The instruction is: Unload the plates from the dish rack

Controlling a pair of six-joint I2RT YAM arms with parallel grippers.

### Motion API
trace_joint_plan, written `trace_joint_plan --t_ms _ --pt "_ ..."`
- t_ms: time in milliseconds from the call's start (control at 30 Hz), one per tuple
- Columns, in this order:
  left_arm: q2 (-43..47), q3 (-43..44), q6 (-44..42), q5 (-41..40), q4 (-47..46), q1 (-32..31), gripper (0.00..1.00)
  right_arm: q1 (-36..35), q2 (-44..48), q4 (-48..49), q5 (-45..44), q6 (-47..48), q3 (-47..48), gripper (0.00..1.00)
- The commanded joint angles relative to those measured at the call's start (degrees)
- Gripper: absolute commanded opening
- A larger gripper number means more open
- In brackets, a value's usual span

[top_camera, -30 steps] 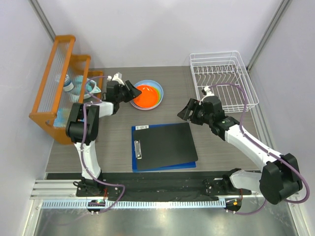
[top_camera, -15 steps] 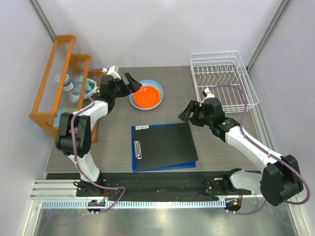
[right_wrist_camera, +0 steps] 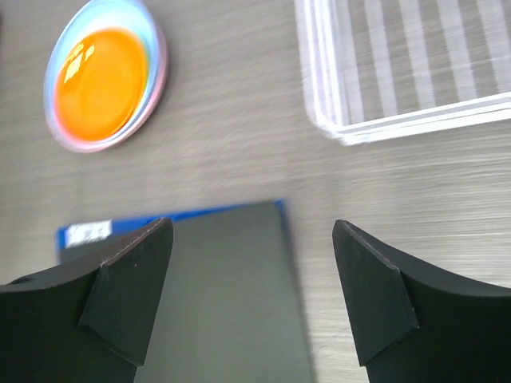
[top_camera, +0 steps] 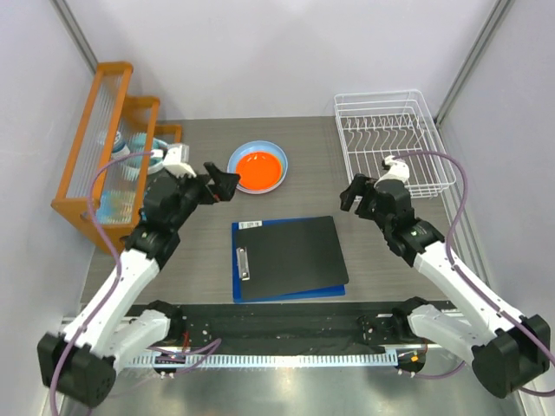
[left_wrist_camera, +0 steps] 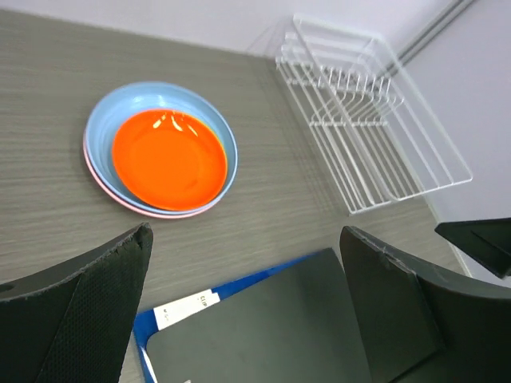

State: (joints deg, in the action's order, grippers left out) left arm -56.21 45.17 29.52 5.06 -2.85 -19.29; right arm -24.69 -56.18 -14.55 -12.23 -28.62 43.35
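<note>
1. Though holding nothing, left gripper (top_camera: pixel 222 178) wide-jawed over worktop's (top_camera: pixel 312 173) left side.
2. Stacked near worktop's rear edge, centre: plates (top_camera: pixel 257 167), orange atop light blue atop pink.
3. Wide-jawed and empty, right gripper (top_camera: pixel 349 192) near dish rack (top_camera: pixel 395 139) in rear right corner.

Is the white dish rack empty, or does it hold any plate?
Empty. The dish rack shows only bare wire tines; the plates lie stacked on the table, orange one on top.

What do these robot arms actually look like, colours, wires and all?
The left arm and right arm have white links with black joints. The left gripper and right gripper are black, with two wedge-shaped fingers. A purple cable loops along each.
</note>
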Motion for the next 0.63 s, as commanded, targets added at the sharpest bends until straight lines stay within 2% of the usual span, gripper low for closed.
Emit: trace_joint_plan --t_ms 0,133,333,600 --pt "11.98 -4.81 -0.78 -7.51 4.33 -1.01 1.00 -0.36 3.62 2.84 -15.43 4.36 -4.32 0.88" --pt "20.07 -9.21 -3.40 -14.27 6.54 -1.28 0.99 -0.54 8.27 9.61 -22.30 7.61 -11.17 1.00" --pt "22.46 -11.86 -5.17 -17.89 8.04 -1.28 0.99 -0.71 10.48 13.93 -29.95 15.16 -15.49 1.00" --pt "19.29 -10.36 -7.20 -22.71 9.26 -1.28 0.99 -0.80 9.17 19.47 -31.28 17.64 -17.87 1.00"
